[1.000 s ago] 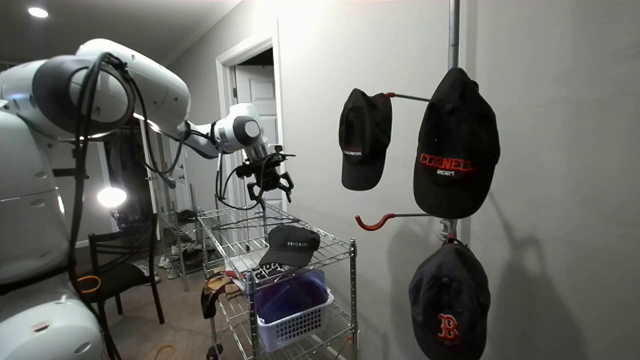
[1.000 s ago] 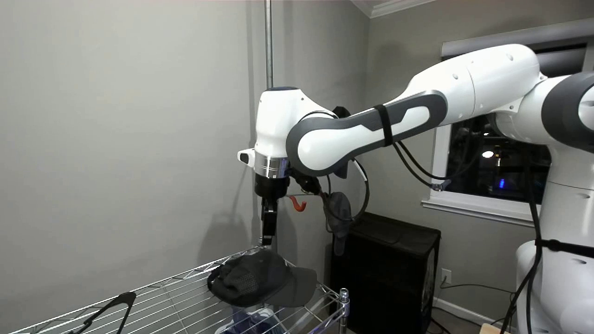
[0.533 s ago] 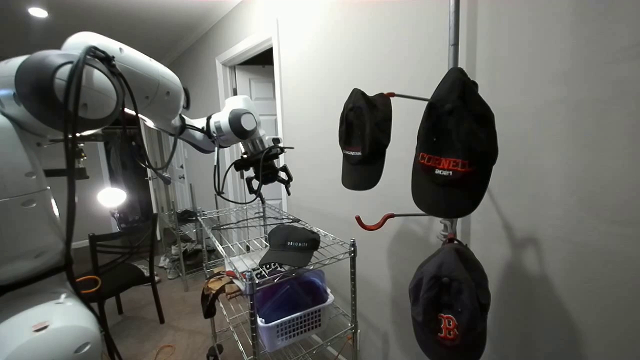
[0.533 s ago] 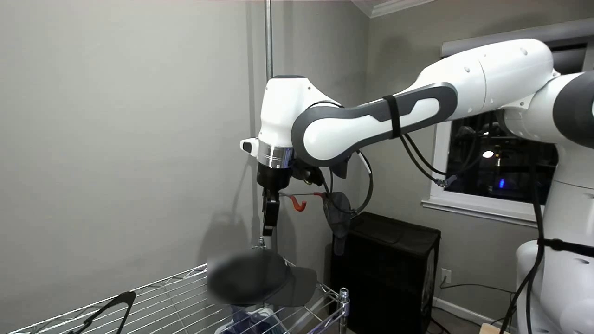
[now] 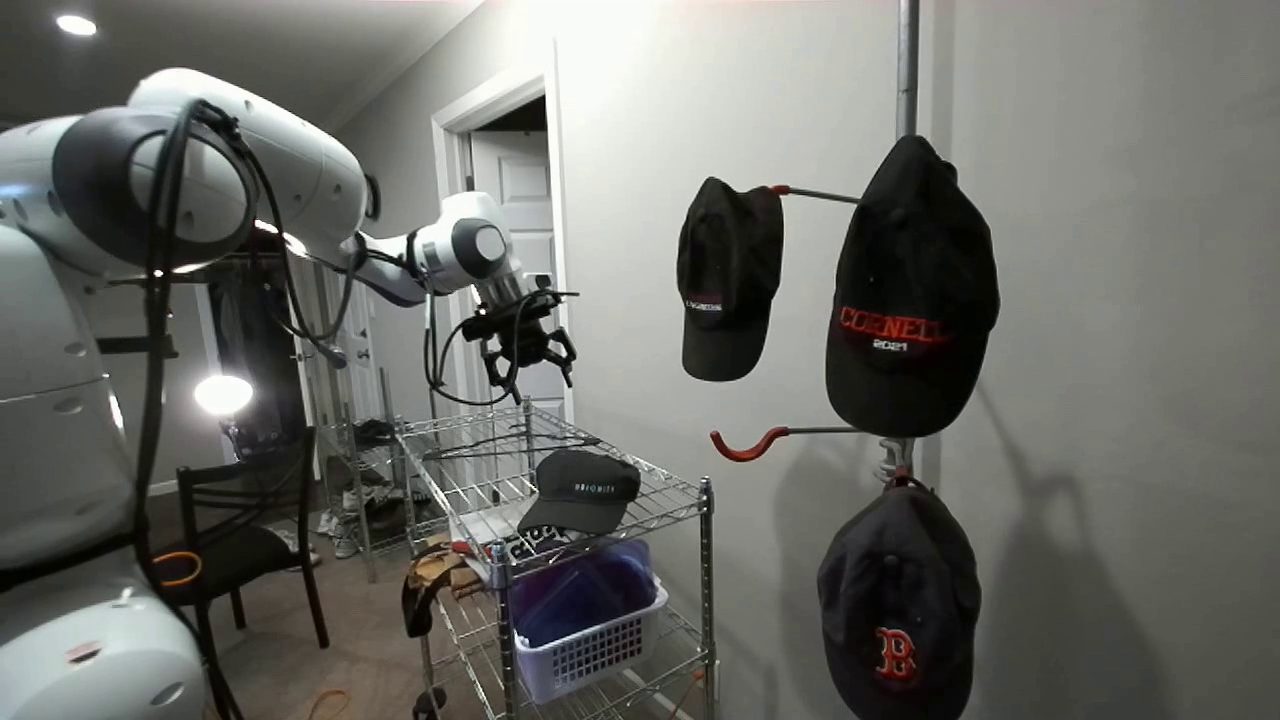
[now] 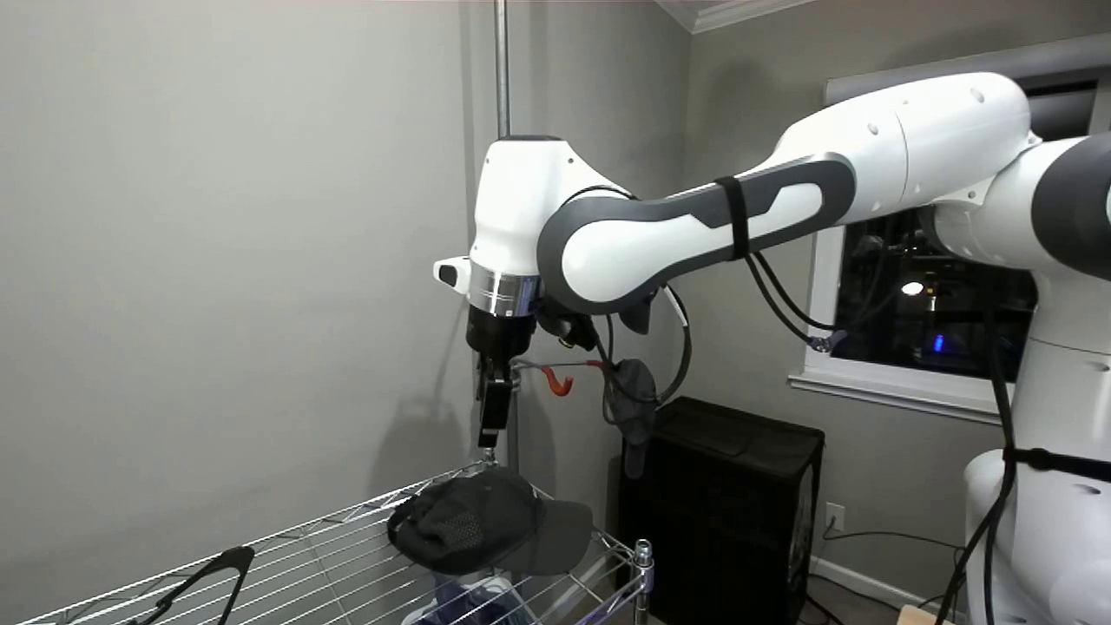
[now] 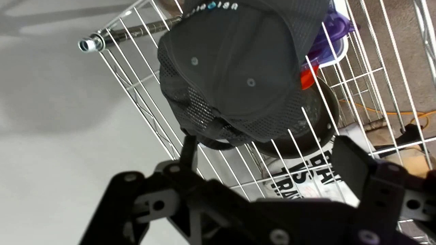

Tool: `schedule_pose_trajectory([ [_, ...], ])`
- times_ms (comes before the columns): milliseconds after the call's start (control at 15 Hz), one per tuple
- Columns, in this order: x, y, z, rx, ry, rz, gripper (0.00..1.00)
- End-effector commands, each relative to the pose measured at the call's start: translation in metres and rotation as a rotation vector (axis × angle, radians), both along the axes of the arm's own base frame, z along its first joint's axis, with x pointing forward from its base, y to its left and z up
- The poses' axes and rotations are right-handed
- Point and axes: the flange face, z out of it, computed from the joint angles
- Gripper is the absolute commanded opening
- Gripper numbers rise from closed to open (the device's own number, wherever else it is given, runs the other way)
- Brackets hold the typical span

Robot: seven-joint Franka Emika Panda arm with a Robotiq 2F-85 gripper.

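My gripper (image 5: 543, 388) is open and empty above the top wire shelf, its two black fingers wide apart in the wrist view (image 7: 265, 142). It also shows side-on in an exterior view (image 6: 488, 441). The nearest thing is a dark grey cap (image 5: 590, 488) with small light lettering, lying on the shelf (image 6: 304, 573). In the wrist view the cap (image 7: 235, 64) lies ahead of the fingers, its mesh back and strap towards them. The fingers appear apart from the cap. An exterior view shows the cap (image 6: 486, 521) below the fingertips, brim pointing right.
A metal pole (image 5: 907, 80) carries a black cap (image 5: 730, 290), a Cornell cap (image 5: 905, 290), a Boston cap (image 5: 900, 600) and a bare red hook (image 5: 750, 452). Black hangers (image 6: 208, 569) lie on the shelf. A white basket (image 5: 590, 655) stands below. A black box (image 6: 729, 495) stands behind.
My gripper has risen a little overall and shifted slightly left in both exterior views. It stays open. The cap on the shelf has not moved.
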Motion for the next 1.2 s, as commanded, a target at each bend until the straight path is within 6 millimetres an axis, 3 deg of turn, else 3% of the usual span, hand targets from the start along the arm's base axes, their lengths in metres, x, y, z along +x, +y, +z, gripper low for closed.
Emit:
schedule_pose_trajectory([
  [0,-0.011,0.061,-0.013,0.003,0.007,0.111,1.0],
  [200,-0.014,0.092,-0.038,-0.025,0.043,0.181,1.0],
  [333,-0.007,0.096,-0.053,-0.045,0.063,0.187,1.0],
  [733,0.019,0.083,-0.089,-0.111,0.094,0.153,1.0],
  [1133,0.028,0.07,-0.12,-0.188,0.138,0.131,1.0],
])
